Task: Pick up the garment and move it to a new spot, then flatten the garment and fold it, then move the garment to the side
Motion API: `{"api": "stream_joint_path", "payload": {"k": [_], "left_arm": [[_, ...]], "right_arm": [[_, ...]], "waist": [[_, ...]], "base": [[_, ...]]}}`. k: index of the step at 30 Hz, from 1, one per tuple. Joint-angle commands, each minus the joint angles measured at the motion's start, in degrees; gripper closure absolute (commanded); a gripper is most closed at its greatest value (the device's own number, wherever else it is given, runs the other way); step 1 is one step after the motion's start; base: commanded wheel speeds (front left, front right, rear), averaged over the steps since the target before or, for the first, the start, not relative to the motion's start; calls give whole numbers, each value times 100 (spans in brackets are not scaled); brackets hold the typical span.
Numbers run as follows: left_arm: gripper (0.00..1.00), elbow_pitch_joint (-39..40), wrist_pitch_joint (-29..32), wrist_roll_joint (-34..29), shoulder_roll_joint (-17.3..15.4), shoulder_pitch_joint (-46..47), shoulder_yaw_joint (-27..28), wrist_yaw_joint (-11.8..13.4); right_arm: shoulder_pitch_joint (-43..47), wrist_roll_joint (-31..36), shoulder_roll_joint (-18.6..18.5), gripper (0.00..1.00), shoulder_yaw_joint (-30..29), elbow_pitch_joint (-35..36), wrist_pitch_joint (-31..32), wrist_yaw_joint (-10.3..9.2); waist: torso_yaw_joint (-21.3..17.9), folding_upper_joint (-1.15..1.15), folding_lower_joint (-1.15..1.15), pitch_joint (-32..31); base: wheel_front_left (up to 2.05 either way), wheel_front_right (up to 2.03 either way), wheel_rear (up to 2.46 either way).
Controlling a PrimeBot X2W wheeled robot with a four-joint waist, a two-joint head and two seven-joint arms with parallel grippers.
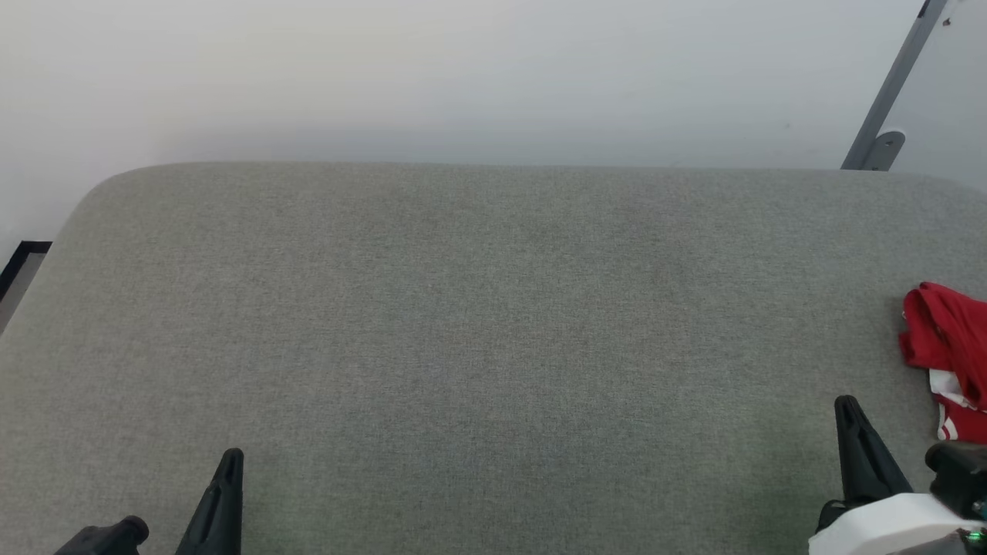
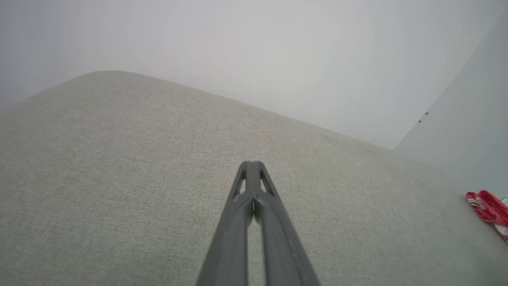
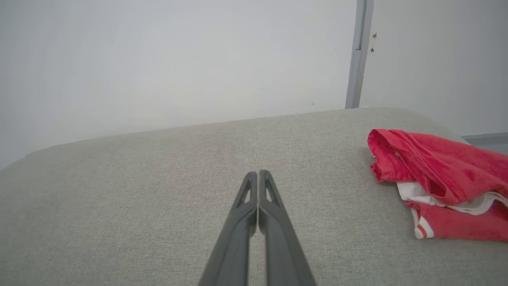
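Garment (image 1: 944, 339) lies bunched, not flat, at 3 o'clock on the grey counter (image 1: 463, 308), long axis running 12 to 6 by its right edge. Your right pincer (image 1: 847, 404), closed and empty, is nearer, with the shirt at its 2 o'clock. Left pincer (image 1: 231, 456) is closed too, well apart.

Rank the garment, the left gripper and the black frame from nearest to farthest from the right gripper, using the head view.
1. The garment, just to the right gripper's right.
2. The left gripper, across the cushion, lower left.
3. The black frame, far left edge, beyond the cushion.
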State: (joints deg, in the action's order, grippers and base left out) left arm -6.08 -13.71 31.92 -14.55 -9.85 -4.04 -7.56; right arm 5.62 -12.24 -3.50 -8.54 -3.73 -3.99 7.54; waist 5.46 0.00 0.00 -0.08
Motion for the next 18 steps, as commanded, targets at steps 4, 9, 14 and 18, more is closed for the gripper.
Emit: {"api": "stream_joint_path", "payload": {"k": [4, 9, 14, 18], "left_arm": [[100, -1, 150, 593, 28, 224, 109, 6], [100, -68, 268, 1003, 92, 330, 158, 5], [100, -129, 381, 1391, 156, 430, 206, 4], [100, -173, 471, 1683, 207, 508, 244, 4]], "right_arm": [[-208, -757, -11, 100, 15, 6, 89, -1], [-272, -1280, -6, 100, 37, -57, 149, -1], [-341, -1775, -1, 100, 53, -120, 211, -2], [-391, -2152, 3, 100, 64, -173, 260, -2]], "waist": [[-26, 0, 0, 1], [-48, 0, 0, 2], [-71, 0, 0, 3], [-89, 0, 0, 4]], "base": [[0, 0, 0], [0, 0, 0], [0, 0, 0], [0, 0, 0]]}}
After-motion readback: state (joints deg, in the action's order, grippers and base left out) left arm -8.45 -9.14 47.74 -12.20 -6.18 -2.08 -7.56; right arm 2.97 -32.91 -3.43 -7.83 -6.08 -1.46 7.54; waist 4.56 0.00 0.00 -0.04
